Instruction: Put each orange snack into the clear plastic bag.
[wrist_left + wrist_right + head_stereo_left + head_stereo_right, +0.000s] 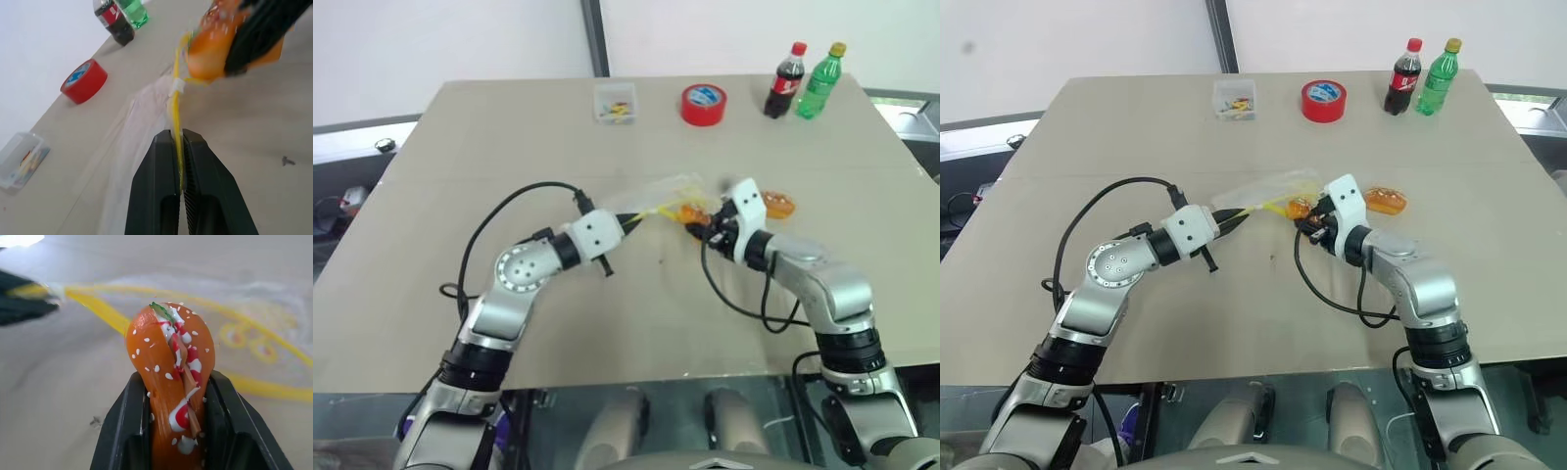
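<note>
My right gripper (175, 382) is shut on one orange snack (171, 357), a glossy sesame-dotted bun, and holds it just above the table at the mouth of the clear plastic bag (666, 190). My left gripper (177, 142) is shut on the bag's yellow seal strip (176, 98) and holds that edge up. From the head views the two grippers face each other at mid-table, left (631, 219) and right (699, 225). A second orange snack (778, 204) lies on the table just behind my right wrist.
At the table's far edge stand a red tape roll (703, 104), a cola bottle (787, 80) and a green bottle (821, 82), with a small clear box of coloured bits (615, 102) to their left. Black cables loop from both arms.
</note>
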Controlling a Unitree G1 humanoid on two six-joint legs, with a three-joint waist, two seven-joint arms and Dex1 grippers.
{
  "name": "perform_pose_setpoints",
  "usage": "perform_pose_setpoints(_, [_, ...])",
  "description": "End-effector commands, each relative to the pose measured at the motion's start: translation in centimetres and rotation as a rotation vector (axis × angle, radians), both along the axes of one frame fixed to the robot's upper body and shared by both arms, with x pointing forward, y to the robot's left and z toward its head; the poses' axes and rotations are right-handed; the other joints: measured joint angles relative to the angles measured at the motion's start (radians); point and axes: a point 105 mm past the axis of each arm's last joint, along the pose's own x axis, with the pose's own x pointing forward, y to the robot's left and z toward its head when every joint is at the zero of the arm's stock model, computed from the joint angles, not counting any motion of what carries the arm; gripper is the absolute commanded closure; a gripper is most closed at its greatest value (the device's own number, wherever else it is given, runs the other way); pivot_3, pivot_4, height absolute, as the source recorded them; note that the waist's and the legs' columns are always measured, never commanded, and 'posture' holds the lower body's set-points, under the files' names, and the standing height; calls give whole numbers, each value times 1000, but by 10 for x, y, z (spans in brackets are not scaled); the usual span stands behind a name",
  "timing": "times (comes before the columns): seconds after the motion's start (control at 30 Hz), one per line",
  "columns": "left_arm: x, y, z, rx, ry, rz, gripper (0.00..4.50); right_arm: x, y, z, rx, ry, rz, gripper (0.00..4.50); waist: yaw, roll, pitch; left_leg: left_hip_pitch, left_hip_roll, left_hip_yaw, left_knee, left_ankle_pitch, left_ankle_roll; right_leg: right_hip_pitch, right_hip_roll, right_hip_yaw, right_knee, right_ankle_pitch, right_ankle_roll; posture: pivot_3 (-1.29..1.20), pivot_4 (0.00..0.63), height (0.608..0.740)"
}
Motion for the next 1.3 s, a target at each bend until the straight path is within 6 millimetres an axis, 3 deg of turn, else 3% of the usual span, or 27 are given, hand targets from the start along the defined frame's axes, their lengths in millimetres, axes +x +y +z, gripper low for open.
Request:
perform_pose_setpoints(0.03, [-19,-11,3,28,-31,-105,4500,5,6,15,13,-62,20,3300,-5,0,0,0,0,0,0,0,0,0,0,0,0,0,0,0,150,740])
perform_pose_setpoints(0.27, [-36,-7,-22,134,41,-170,4500,11,23,18,100,-25,55,3300,-25,1,0,1,2,1,-1,0,0,0,2,0,2,0,0,0,150,740])
perform_pose_setpoints(0.5, [-29,0,-19,95,45,-113,4500,14,53,4,307,153,83,3300,-25,1,0,1,2,0,-1,0,0,0,2,1,2,0,0,0,150,740])
perform_pose_setpoints(0.67, [-24,7,-15,83,40,-82,4500,25,45,11,532,256,-5,3300,-25,1,0,1,2,0,-1,0,0,-1,2,1,2,0,0,0,150,740])
perform_pose_setpoints(0.9, [-24,2,-10,19,57,-77,4500,43,28,4,755,425,-196,3300,-28,2,0,1,2,0,-1,0,0,-1,2,1,2,0,0,0,150,740])
perform_pose_setpoints(1.03, [-22,1,-12,43,43,-83,4500,51,11,0,584,255,-308,3300,-28,3,0,1,2,1,-2,0,0,-2,2,2,2,0,0,0,150,740])
perform_pose_setpoints(1.3, [-16,-6,-7,58,4,-101,4500,37,36,7,85,-195,-176,3300,-34,3,0,1,2,3,-1,0,0,-3,2,2,3,0,0,0,150,740])
